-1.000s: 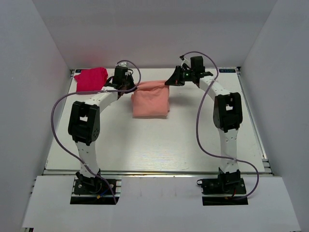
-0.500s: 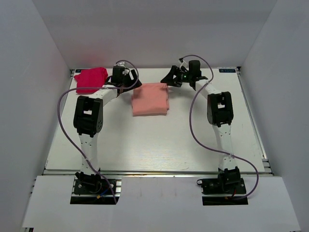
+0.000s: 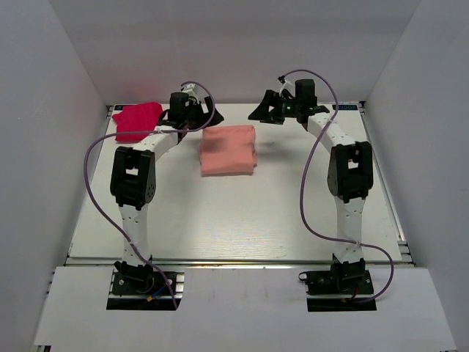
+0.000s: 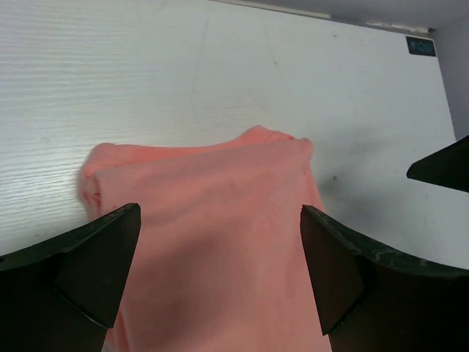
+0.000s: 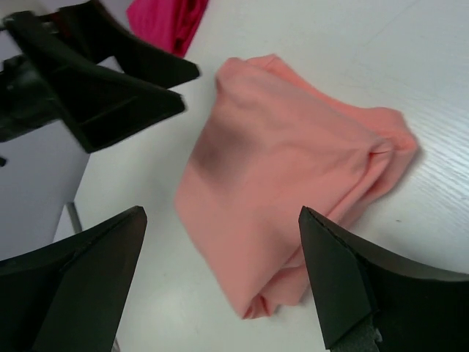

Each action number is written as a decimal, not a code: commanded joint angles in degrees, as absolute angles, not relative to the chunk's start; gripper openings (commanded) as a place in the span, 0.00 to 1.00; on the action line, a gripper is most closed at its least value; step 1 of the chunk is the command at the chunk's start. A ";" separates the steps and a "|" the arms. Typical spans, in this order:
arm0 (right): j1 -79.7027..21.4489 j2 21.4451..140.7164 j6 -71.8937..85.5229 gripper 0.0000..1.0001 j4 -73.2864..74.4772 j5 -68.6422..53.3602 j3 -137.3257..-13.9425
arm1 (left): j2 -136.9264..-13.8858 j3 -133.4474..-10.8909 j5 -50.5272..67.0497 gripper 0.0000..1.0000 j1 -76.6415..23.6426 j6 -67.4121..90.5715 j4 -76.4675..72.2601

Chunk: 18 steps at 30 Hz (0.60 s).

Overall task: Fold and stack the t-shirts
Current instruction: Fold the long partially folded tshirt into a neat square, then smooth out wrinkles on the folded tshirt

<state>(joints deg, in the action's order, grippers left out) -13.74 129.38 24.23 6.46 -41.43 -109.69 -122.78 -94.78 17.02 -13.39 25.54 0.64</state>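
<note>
The salmon t-shirt lies folded in a rough square on the white table, toward the back. My left gripper hovers over its back left corner, open and holding nothing. At the back right corner my right gripper is also open and empty. In the left wrist view the salmon t-shirt fills the space under the left gripper. The right wrist view shows the salmon t-shirt below the right gripper, apart from both fingers. The magenta t-shirt sits bundled at the back left corner.
The table is ringed by white walls on the left, right and back. Its metal rail runs along the back edge. Purple cables loop beside both arms. The left gripper's fingers show in the right wrist view, close by.
Both grippers went from shut on the salmon t-shirt's back edge to open and drew back a little. The released shirt settled into a flat folded square.
</note>
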 commanded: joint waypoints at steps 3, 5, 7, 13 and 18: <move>-15.99 125.07 24.78 0.90 5.19 -52.36 -103.46 | -121.02 -93.34 23.11 1.00 -13.89 26.02 -3.52; -17.48 124.28 25.05 0.90 3.62 -53.69 -98.91 | -123.74 -95.18 23.81 1.00 -13.89 26.63 -4.66; -18.45 123.92 25.75 0.90 0.63 -54.58 -96.60 | -126.02 -97.37 24.61 1.00 -13.89 27.16 -2.13; -19.77 126.29 36.55 0.90 -16.78 -66.53 -86.76 | -129.81 -93.70 23.55 1.00 -13.28 28.30 -3.16; -19.07 130.95 31.39 0.90 -10.48 -60.92 -85.17 | -133.85 -93.78 22.94 1.00 -12.74 29.00 -1.93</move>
<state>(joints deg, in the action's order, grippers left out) -20.21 129.36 32.75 -9.41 -61.36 -86.65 -132.70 -94.30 23.27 -13.30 28.60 -4.69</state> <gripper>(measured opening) 0.903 0.992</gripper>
